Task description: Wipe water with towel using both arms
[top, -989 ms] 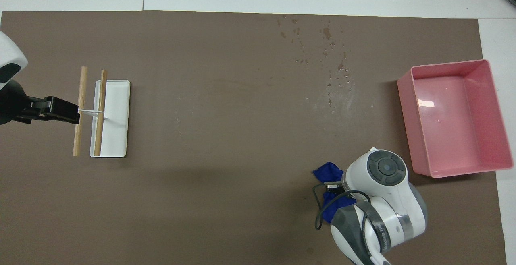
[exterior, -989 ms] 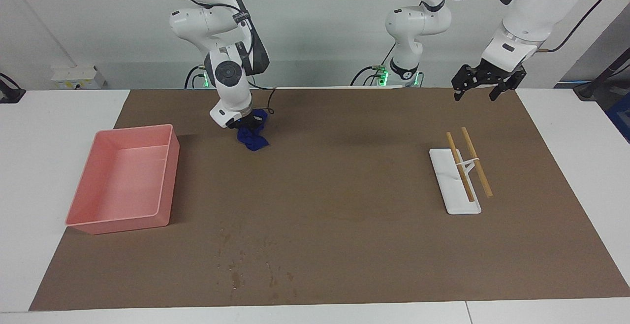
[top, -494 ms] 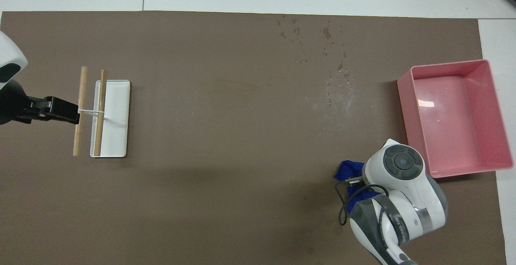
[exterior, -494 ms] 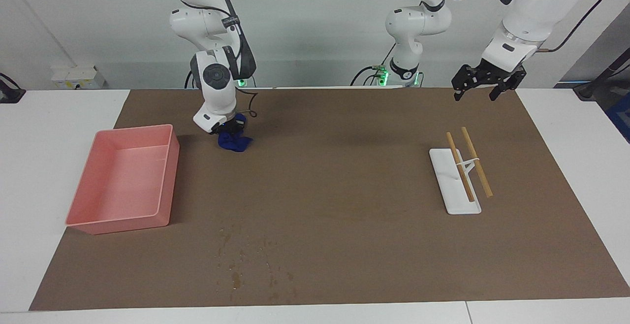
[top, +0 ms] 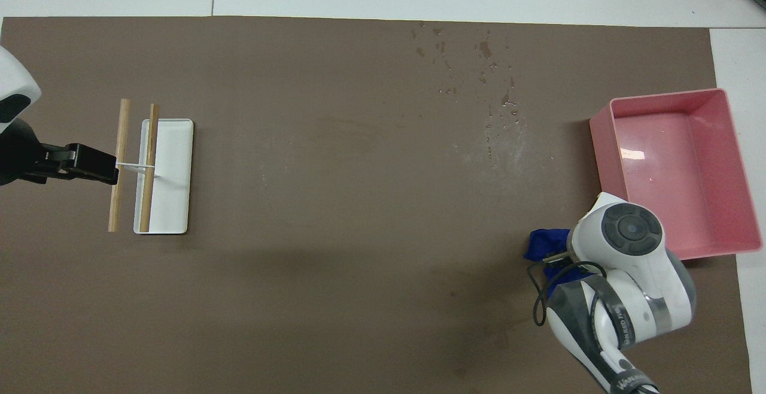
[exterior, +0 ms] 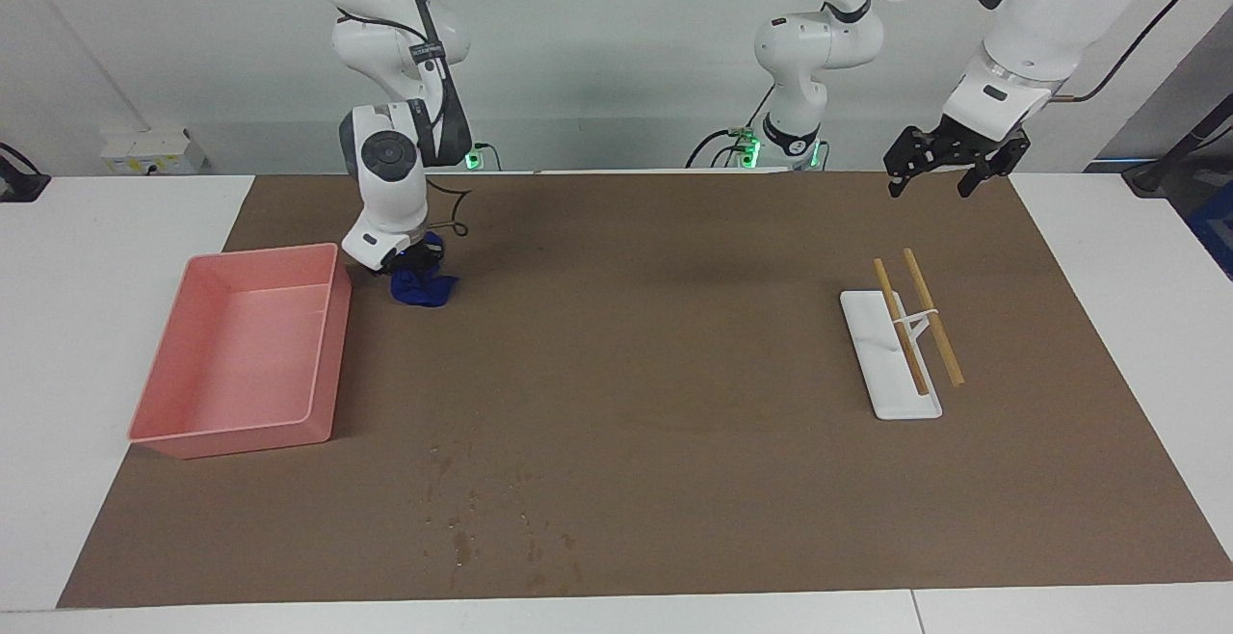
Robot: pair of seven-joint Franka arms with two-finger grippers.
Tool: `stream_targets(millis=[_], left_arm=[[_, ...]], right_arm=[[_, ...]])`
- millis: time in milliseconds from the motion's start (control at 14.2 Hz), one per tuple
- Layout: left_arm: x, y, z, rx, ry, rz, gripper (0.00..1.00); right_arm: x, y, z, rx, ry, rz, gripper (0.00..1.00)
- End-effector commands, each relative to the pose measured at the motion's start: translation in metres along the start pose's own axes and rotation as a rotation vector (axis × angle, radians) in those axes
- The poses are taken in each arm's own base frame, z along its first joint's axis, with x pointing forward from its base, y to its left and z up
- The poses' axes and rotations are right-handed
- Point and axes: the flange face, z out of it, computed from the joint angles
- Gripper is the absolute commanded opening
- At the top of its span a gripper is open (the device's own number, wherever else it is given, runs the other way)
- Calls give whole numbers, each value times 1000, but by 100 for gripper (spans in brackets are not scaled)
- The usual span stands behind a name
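Note:
The towel (exterior: 421, 287) is a small royal-blue bundle hanging from my right gripper (exterior: 414, 266), which is shut on it low over the brown mat, beside the corner of the pink tray (exterior: 231, 436) nearest the robots. I cannot tell whether the towel touches the mat. In the overhead view a bit of the towel (top: 546, 243) shows beside the right arm's wrist, which hides the gripper. Water drops (exterior: 482, 518) (top: 479, 82) lie on the mat farther from the robots. My left gripper (exterior: 932, 174) (top: 111, 166) waits open and empty, raised at the left arm's end.
The pink tray (top: 601, 148) is empty and stands at the right arm's end. A white tray (exterior: 891, 364) (top: 170, 178) with two wooden sticks (exterior: 932, 316) (top: 119, 142) on a small rack lies at the left arm's end, under the left gripper.
My right gripper has carried the towel sideways toward the pink tray, staying low over the mat. The left arm has not moved.

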Motion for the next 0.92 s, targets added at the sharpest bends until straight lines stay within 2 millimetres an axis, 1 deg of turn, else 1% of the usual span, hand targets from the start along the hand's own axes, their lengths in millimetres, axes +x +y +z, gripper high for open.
stream_targets(millis=[0,71,353,494,565,706,847], left_arm=[[-5,-3,-2,12,-8,-2,100],[-5,-3,-2,12,-8,-2,100],[-5,-3,-2,12,-8,-2,100],[-5,-3,-2,12,-6,-2,100],[-5,-3,-2,12,-9,-2,100],[-5,-3,-2,12,-8,-2,100],[-5,-3,-2,13,-8,-2,100]], right_arm=[[26,25,-10,-19,30,-62,0],[29,30,-13,-19,36,-57,0],[32,30,-16,-21,32,-47,0],[37,32,-23,-24,32,-48,0],[40,34,-32,-28,28,-45,0],[44,36,-41,-33,26,-49,0],[43,40,-40,-33,28,-57,0]])
